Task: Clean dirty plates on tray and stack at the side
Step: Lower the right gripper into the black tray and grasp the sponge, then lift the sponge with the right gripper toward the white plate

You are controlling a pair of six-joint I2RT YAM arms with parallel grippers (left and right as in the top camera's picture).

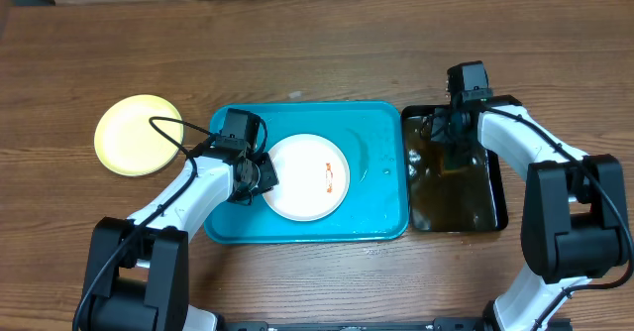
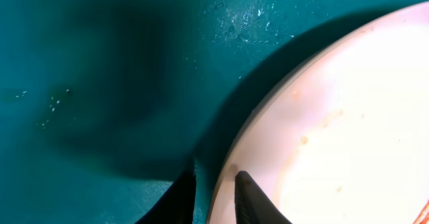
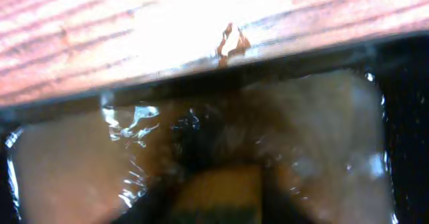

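Observation:
A white plate (image 1: 307, 177) with an orange-red smear (image 1: 327, 175) lies in the turquoise tray (image 1: 376, 123). My left gripper (image 1: 265, 172) is at the plate's left edge. In the left wrist view its fingers (image 2: 214, 190) are closed over the rim of the plate (image 2: 335, 130), one finger on top and one outside, above the tray floor (image 2: 100, 83). A pale yellow plate (image 1: 139, 135) lies on the table to the left of the tray. My right gripper (image 1: 454, 143) is down in the black tray (image 1: 466, 207), part open just above a yellow sponge (image 3: 218, 190). I cannot tell whether another plate lies under the white one.
The black tray holds brownish water and stands right against the turquoise tray's right side; its rim (image 3: 402, 70) shows in the right wrist view. Water drops lie on the turquoise tray floor. The wooden table (image 1: 317, 44) extends behind both trays.

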